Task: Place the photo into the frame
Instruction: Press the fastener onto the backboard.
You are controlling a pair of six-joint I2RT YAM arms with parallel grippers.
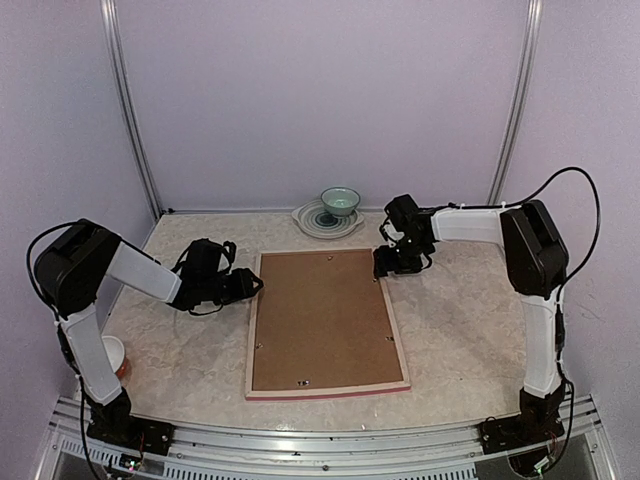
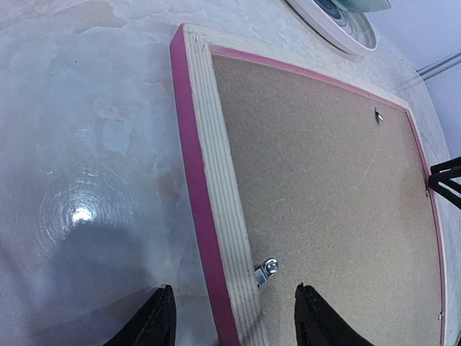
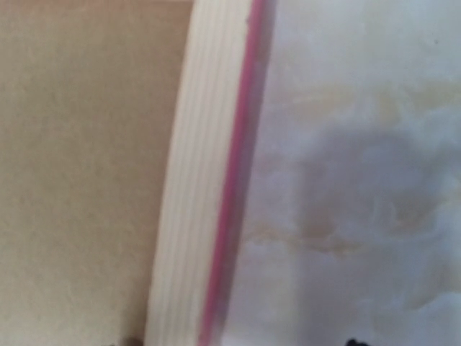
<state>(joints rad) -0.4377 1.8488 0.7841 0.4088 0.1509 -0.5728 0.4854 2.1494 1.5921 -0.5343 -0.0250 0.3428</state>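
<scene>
Prob at open-the-back step: frame (image 1: 330, 392) face-down, left gripper (image 1: 252, 286) & right gripper (image 1: 386, 264) spread, empty; next needs clip (image 2: 265, 272) turned, backing (image 1: 325, 320) lifted.

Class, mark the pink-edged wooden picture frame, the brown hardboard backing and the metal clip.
Pink-edged wooden picture frame (image 2: 216, 166): left wrist view, its pale long rail.
Brown hardboard backing (image 1: 325, 315): top external view, its middle.
Metal clip (image 2: 266, 272): left wrist view, its tab.
</scene>
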